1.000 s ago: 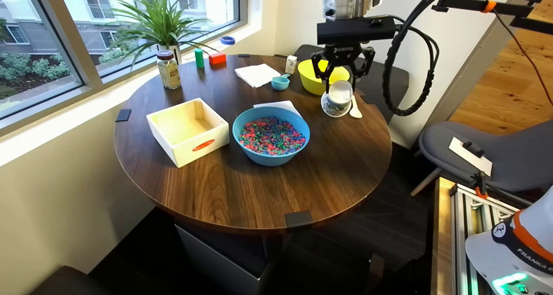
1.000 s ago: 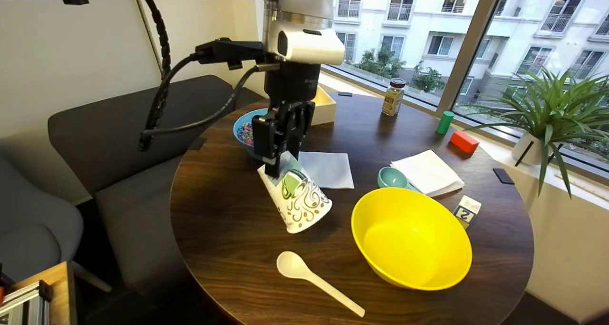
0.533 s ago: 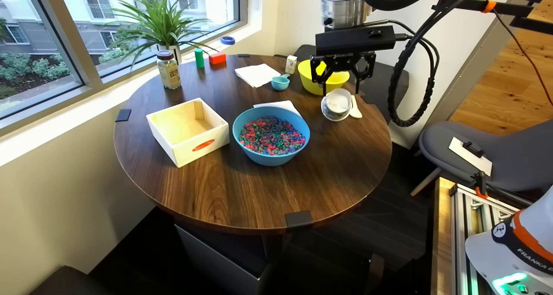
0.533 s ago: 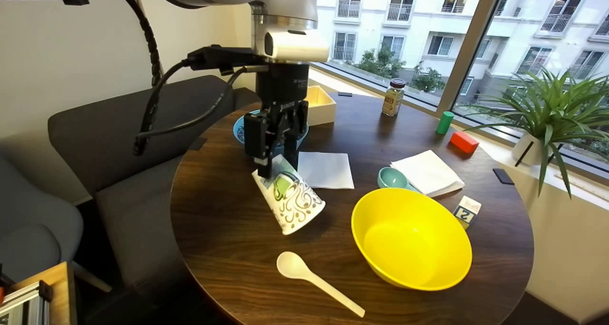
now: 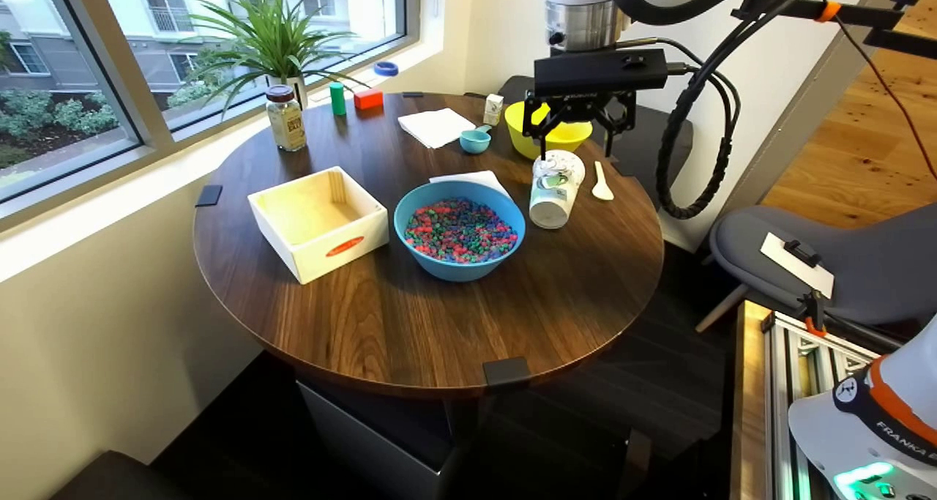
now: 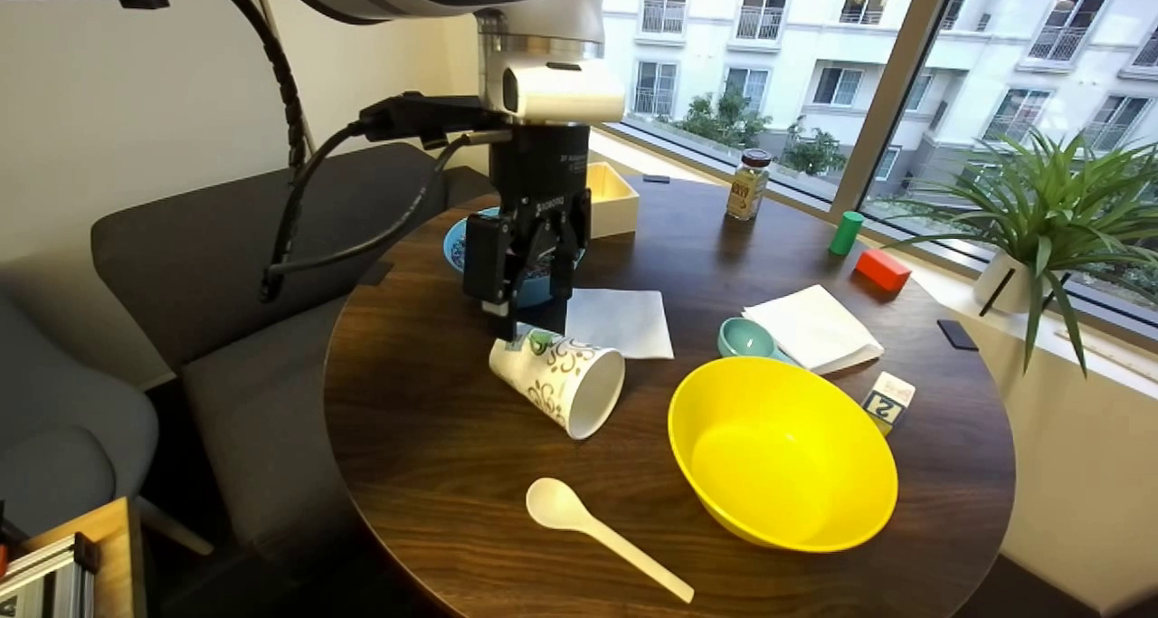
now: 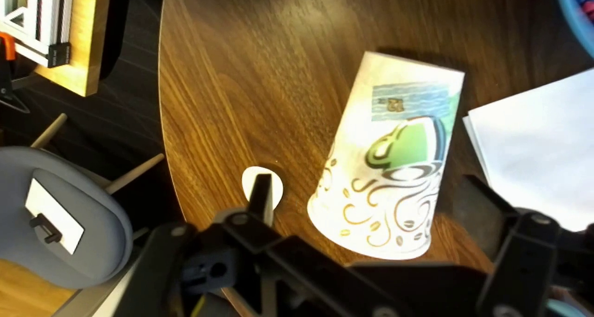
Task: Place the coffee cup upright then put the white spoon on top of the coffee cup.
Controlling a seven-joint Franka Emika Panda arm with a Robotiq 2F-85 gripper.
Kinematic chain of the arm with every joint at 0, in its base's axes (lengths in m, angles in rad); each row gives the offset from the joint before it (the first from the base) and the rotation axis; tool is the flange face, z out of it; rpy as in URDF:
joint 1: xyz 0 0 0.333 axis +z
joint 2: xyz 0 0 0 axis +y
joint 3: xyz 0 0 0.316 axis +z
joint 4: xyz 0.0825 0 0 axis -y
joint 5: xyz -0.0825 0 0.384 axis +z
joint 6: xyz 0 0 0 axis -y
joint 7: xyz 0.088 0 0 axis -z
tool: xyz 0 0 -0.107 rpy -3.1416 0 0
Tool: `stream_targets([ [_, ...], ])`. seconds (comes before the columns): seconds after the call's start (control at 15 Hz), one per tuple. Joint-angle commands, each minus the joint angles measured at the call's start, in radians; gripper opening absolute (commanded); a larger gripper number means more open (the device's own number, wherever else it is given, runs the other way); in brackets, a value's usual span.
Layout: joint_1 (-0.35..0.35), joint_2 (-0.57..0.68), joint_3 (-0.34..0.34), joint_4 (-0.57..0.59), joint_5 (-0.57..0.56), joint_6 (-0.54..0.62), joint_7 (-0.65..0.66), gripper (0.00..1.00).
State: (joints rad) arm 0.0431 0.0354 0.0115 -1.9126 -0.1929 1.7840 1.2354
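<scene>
Fingers [image 7: 260, 197] black, spread; tapered swirl-printed cup [image 7: 385, 168] lying on woodgrain table [image 7: 222, 75].

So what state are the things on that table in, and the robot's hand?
Hand: open, gripping nothing.
Coffee cup: tipped on its side.
White spoon: lying on the table.
Yellow bowl: standing upright.
Blue bowl: upright, holding colorful bits.
Wooden box: open at the top.
Jar: standing, lid on.
Green cylinder: standing on end.
Red block: lying flat.
Teal scoop: mouth up.
White napkins: lying flat.
</scene>
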Motion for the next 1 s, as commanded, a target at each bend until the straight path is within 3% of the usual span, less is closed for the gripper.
stream_targets([
  [0.0,-0.007,-0.046,0.000,-0.055,-0.005,0.053,-0.023,1.00],
  [0.4,-0.039,-0.109,-0.020,-0.097,0.041,0.122,-0.199,1.00],
  [0.93,-0.110,-0.134,-0.077,-0.099,0.186,0.118,-0.313,1.00],
])
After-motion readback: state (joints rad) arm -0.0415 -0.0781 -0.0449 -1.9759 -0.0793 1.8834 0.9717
